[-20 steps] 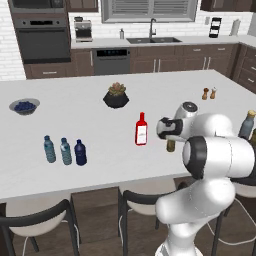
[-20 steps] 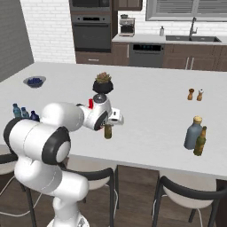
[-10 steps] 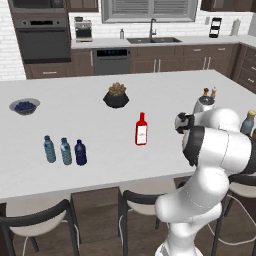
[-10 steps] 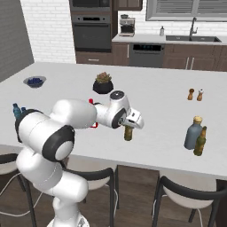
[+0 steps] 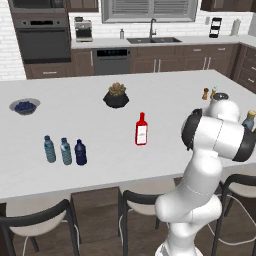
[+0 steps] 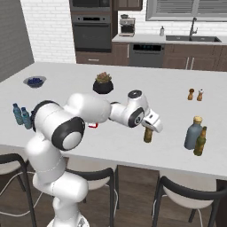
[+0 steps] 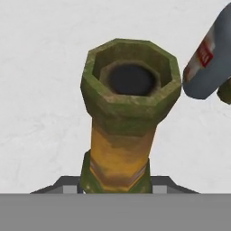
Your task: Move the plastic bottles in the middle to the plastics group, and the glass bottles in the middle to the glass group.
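A: What do we have nearest us?

B: In the hand view, the brown bottle (image 7: 124,131) rises straight between the fingers, its greenish open mouth and yellowish neck close to the lens. Our hand (image 6: 150,126) is closed partway around it, gripping it near the neck (the fingers themselves are mostly hidden behind the bottle).

A: And where is that over the worktop (image 6: 115,133)?

B: In the right base view the bottle hangs upright under the hand, near the front edge of the worktop, with its base close to the surface; we cannot tell whether it touches. To its right stand the grey-blue bottle (image 6: 193,131) with a tan stopper and the olive-brown bottle (image 6: 200,141), just beside each other.

A: What of the rest?

B: In the left base view the red bottle (image 5: 141,129) stands alone mid-worktop. Well to its left, toward the front, we see the two pale water bottles (image 5: 57,149) and the navy bottle (image 5: 80,152) in one row, close together. Farther back sit the dark plant pot (image 5: 116,95), the bowl (image 5: 24,106) at far left, and the two shakers (image 6: 195,94) toward the right.
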